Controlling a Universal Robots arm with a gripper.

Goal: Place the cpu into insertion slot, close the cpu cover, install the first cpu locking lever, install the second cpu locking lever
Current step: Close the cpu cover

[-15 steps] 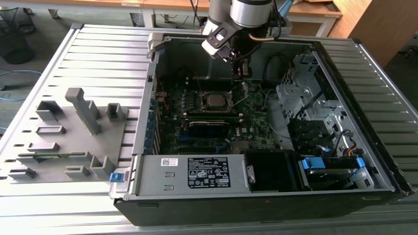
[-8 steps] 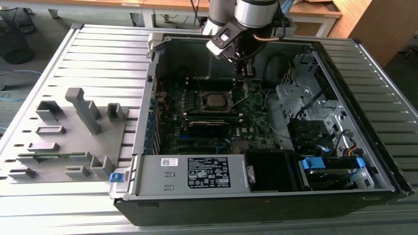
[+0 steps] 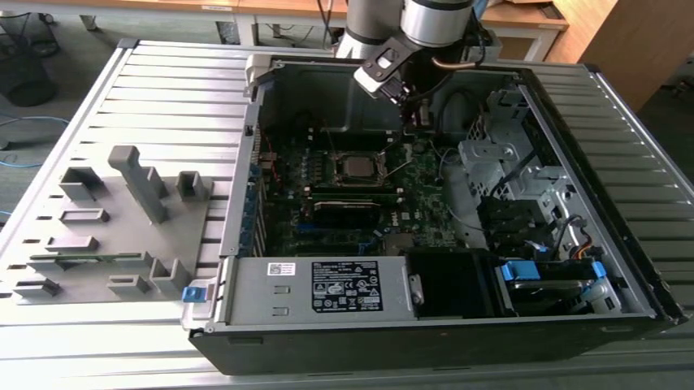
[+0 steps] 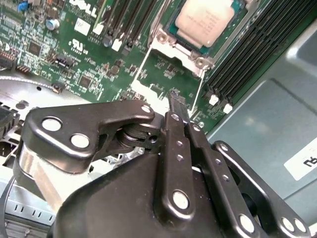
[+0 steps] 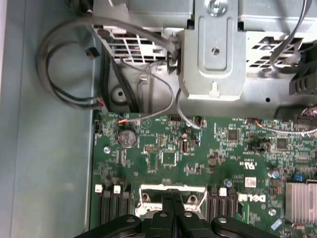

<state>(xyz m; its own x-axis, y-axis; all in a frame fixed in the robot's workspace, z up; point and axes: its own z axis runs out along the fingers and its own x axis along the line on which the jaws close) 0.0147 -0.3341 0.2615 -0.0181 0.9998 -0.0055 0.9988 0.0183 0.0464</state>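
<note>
A robotics lab or workshop: an open computer case (image 3: 434, 348) lies on a slatted metal workbench (image 3: 162, 89), a grey parts fixture (image 3: 119, 244) at left, wooden desks (image 3: 292, 10) along the top, and a wire bin (image 3: 24, 61) upper left.

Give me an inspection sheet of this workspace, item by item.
Surface: slatted grey metal table bearing an open black computer case.
Job's things: small silver-topped square cpu sits in the square black insertion slot; thin silver frame cpu cover lies open.
Clutter: grey plastic fixture tray beside the case.
Grippers: black gripper, fingers together at the cover's edge.
Cables: grey wire loops beside the green motherboard.
Surroundings: wooden furniture beyond the table.
</note>
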